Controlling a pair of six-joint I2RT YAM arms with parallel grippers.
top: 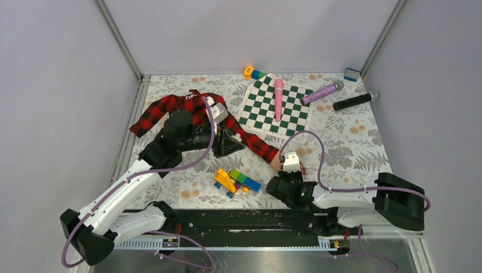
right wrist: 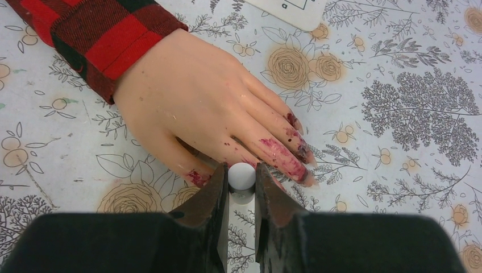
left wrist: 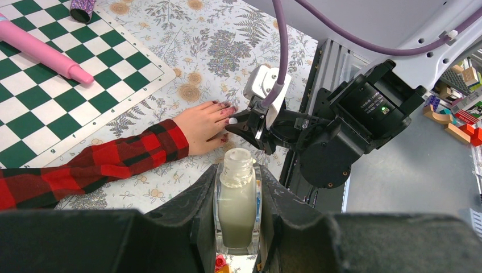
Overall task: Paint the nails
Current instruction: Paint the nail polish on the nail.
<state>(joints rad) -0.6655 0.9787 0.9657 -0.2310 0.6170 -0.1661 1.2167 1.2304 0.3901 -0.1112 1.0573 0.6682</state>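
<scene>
A pale pink mannequin hand [right wrist: 187, 102] in a red-black plaid sleeve [top: 182, 108] lies palm down on the floral table. Its dark-red nails [right wrist: 304, 154] are smeared, with red up the fingers; they also show in the left wrist view [left wrist: 223, 106]. My right gripper [right wrist: 241, 173] is shut on a white brush cap [right wrist: 242, 178], right at the fingertips, between thumb and fingers. The brush is hidden below the cap. My left gripper [left wrist: 237, 170] is shut on a small pale uncapped bottle [left wrist: 237, 210], held upright a short way left of the hand [top: 277, 162].
A green checkerboard mat [top: 267, 116] holds a pink microphone [top: 279, 98]. A purple microphone [top: 321, 92] and a black one [top: 355, 101] lie at the back right. Toy bricks [top: 236, 181] lie in front of the sleeve. A black rail [top: 244, 219] runs along the near edge.
</scene>
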